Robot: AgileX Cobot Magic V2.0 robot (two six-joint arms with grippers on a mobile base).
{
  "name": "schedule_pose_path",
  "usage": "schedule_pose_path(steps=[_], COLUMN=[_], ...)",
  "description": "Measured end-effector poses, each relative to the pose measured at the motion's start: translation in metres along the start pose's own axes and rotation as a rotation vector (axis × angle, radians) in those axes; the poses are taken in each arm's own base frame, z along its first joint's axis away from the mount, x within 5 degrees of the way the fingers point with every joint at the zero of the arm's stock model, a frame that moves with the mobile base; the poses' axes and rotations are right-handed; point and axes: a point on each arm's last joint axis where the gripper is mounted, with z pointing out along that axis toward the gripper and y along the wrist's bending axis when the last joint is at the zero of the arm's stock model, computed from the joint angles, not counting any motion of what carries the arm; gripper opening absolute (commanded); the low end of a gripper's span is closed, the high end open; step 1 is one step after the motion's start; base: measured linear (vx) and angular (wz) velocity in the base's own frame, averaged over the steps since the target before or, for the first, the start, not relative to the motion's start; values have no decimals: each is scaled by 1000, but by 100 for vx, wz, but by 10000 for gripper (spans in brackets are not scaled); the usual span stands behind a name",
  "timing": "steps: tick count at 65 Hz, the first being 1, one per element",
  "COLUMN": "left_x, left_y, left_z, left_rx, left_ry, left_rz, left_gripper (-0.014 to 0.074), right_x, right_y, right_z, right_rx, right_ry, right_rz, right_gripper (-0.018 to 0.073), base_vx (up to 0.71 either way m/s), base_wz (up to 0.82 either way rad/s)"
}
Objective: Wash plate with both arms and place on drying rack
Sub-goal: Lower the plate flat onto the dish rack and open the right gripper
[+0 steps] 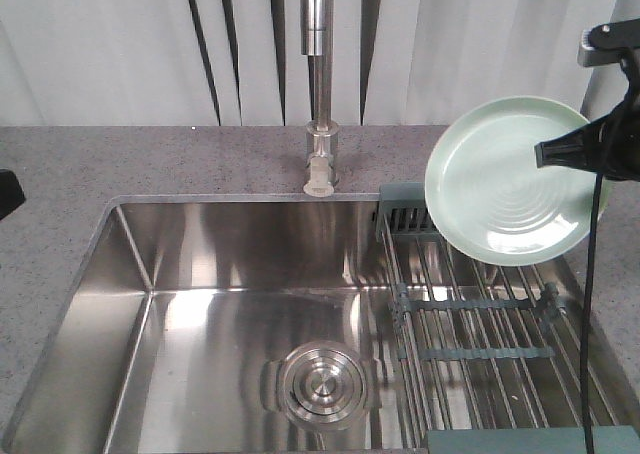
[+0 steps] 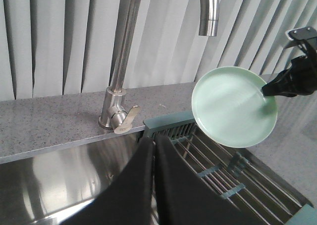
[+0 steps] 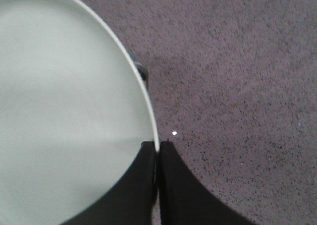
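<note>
right end effector (image 3: 158, 145) clamps plate (image 3: 64, 111) rim, wrist view; front view adds drying rack (image 1: 470, 326) below.

countertop (image 1: 200, 159): grey speckled | inset: steel sink (image 1: 200, 324) | on it: faucet (image 1: 321, 139) | across sink's right: drying rack (image 1: 470, 319)

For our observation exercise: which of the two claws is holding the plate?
The right claw: it pinches the rim of the pale green plate. The left claw is shut on nothing, over the sink.
</note>
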Motion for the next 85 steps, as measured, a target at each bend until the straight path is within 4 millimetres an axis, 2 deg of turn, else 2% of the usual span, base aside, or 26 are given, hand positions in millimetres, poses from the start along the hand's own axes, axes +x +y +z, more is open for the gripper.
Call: schedule_pose_path(steps=[5,15,28,52,66,85], left_x=[0,0,0,0,0,1], left_y=[0,0,0,0,-1,-1], left_z=[0,0,0,0,0,0], left_rx=[0,0,1,3,9,10], left_ry=[0,0,1,2,5,6], left_rz=[0,0,0,0,0,0], left_gripper=[-6,-6,-6,-6,-6,-6], right_x=[3,11,17,14,14,14], right_y=[-2,7,12,12,12,12], right_z=[19,57,87,101,102,102], right_rx=[13,10,29,66,65,65], right_ry=[59,165,222,182,176,178], right_rz=[-16,-79,-145,-229,-231,-230], right_gripper=[-4,-4,-4,-1,16,109], base_vx=[0,0,0,0,0,0], base_wz=[0,0,0,0,0,0])
